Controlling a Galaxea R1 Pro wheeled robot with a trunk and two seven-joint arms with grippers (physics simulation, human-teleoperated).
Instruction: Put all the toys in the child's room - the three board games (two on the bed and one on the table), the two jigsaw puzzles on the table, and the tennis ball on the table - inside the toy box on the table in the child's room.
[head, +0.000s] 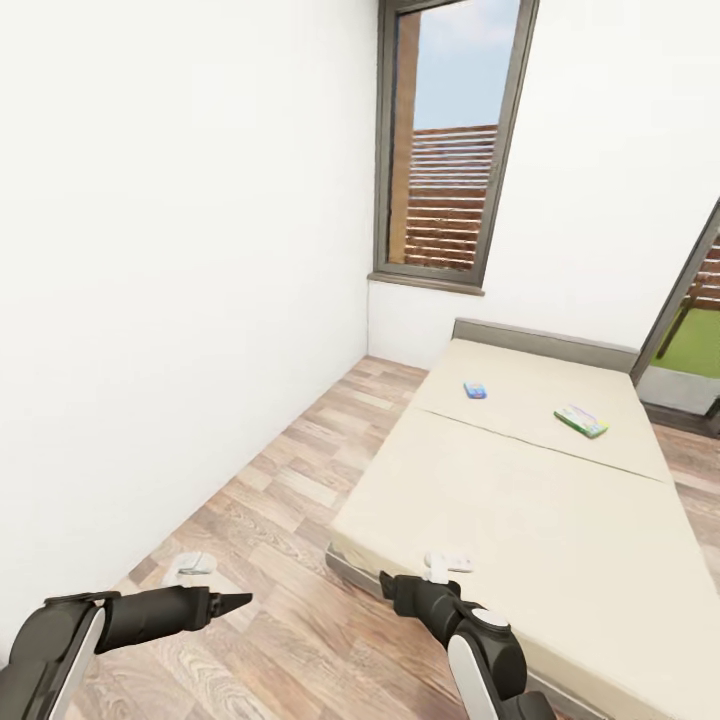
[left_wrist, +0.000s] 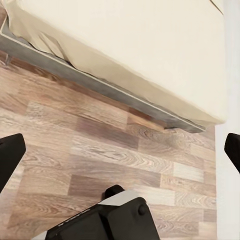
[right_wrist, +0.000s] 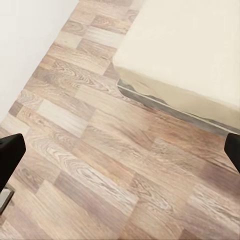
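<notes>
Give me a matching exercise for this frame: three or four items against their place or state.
Items:
1. small blue game box
2. white-green game box
3. beige two-section bed mattress
4. left gripper

Places/states:
A. open, over wood-plank floor
B. far section, nearer the left wall
C. far section, nearer the right glass door
D. beside wood-plank floor, under the window

Pairs: 1-B, 2-C, 3-D, 4-A

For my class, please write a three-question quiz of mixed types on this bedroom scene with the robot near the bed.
1. True or false: both board games lie on the bed's far mattress section, nearer the headboard.
2. Which game lies closer to the window? A) small blue board game B) white-green board game
3. Fill in: the left gripper and right gripper both hang over the wood-plank ____.

Key: 1 true; 2 A; 3 floor.
</notes>
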